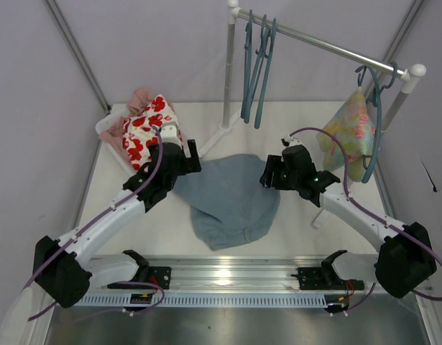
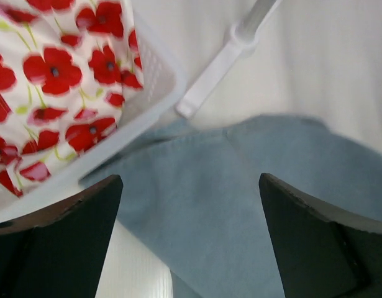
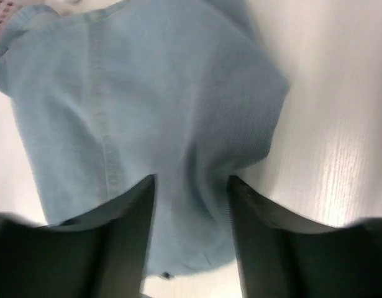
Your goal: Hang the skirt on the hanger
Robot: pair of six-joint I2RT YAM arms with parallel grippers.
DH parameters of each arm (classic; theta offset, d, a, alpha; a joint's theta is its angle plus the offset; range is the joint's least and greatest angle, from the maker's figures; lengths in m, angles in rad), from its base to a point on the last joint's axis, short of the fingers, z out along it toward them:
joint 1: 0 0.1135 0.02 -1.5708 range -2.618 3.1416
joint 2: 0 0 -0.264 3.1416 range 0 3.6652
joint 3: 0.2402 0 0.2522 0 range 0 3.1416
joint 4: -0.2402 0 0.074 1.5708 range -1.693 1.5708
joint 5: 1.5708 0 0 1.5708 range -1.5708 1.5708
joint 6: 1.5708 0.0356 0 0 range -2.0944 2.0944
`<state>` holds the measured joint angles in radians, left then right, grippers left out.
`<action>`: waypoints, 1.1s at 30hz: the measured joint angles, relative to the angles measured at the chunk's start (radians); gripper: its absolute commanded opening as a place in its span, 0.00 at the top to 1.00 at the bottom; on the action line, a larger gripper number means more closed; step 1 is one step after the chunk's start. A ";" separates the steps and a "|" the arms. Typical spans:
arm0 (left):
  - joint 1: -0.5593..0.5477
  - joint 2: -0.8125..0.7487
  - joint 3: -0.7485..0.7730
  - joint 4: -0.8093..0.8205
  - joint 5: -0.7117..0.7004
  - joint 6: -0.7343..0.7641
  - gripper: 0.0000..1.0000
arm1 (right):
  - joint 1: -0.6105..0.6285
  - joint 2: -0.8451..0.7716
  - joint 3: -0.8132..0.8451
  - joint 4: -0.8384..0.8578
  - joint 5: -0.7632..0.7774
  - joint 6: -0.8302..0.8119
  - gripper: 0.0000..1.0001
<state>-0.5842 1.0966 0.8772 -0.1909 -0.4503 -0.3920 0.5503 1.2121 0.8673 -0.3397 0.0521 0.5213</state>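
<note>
The light blue denim skirt (image 1: pixel 228 201) lies crumpled flat on the white table between my two arms. My left gripper (image 1: pixel 192 159) hovers over its far left corner. In the left wrist view this gripper (image 2: pixel 191 180) stands wide open, with the skirt (image 2: pixel 240 205) below it and nothing gripped. My right gripper (image 1: pixel 268 172) is at the skirt's far right edge. Seen from the right wrist, that gripper (image 3: pixel 191 181) is partly open, and a raised fold of the skirt (image 3: pixel 147 93) lies between its fingers. Teal hangers (image 1: pixel 258 68) hang from the rail at the back.
A white basket (image 1: pixel 109 129) at the back left holds a white cloth with red flowers (image 1: pixel 145 129), close to my left gripper. The metal rail (image 1: pixel 328 47) crosses the back. A pastel floral garment (image 1: pixel 350 133) hangs at its right end. The rack's white foot (image 2: pixel 222 68) lies beyond the skirt.
</note>
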 measured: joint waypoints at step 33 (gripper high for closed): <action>-0.460 0.073 -0.373 -0.201 0.083 -0.789 0.76 | -0.089 -0.024 -0.217 -0.074 -0.014 -0.017 0.18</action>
<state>-1.0447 1.1694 0.5045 -0.3916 -0.3672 -1.1805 0.4614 1.1885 0.6506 -0.4133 0.0376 0.5045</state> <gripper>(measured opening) 0.587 0.829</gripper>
